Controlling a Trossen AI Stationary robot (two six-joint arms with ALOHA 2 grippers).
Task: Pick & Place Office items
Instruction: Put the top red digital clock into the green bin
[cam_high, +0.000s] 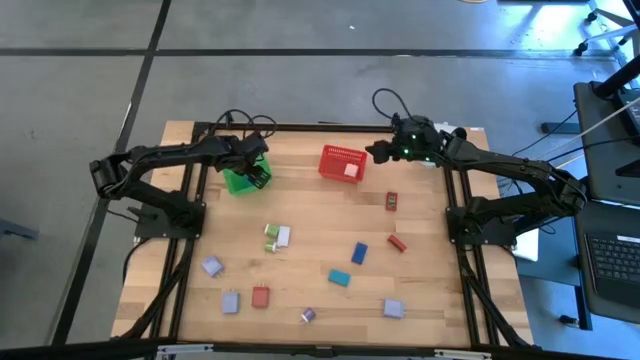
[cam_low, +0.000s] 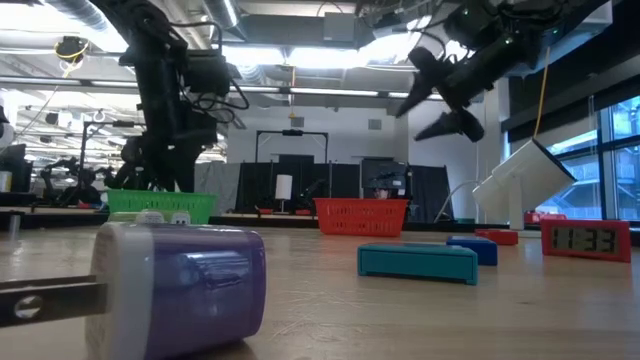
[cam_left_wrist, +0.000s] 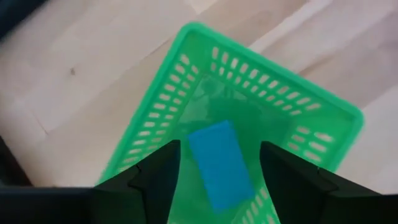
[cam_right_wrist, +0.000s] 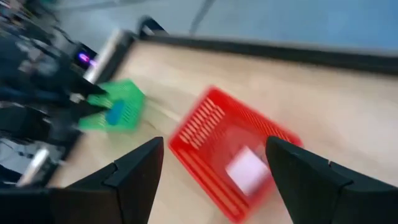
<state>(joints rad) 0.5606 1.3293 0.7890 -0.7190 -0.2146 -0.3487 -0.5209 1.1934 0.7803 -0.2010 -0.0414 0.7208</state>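
Note:
My left gripper (cam_high: 258, 170) hangs open over the green mesh basket (cam_high: 237, 181) at the table's far left. In the left wrist view a blue piece (cam_left_wrist: 221, 165) shows inside the green basket (cam_left_wrist: 193, 31), between the fingers (cam_left_wrist: 163, 171) and clear of both. My right gripper (cam_high: 378, 152) is open and raised beside the red mesh basket (cam_high: 342, 163), on its far right. A white piece (cam_right_wrist: 249, 169) lies in the red basket (cam_right_wrist: 199, 137). Several more pieces lie loose on the table, among them a blue piece (cam_high: 359, 253), a teal piece (cam_high: 339, 277) and a red piece (cam_high: 397, 243).
Lavender pieces (cam_high: 212, 266), (cam_high: 231, 300), (cam_high: 393, 309), a brown-red piece (cam_high: 260, 296), a green and white pair (cam_high: 277, 236) and a small clock (cam_high: 391, 201) are spread over the table. A black frame (cam_high: 190, 250) borders the wooden top.

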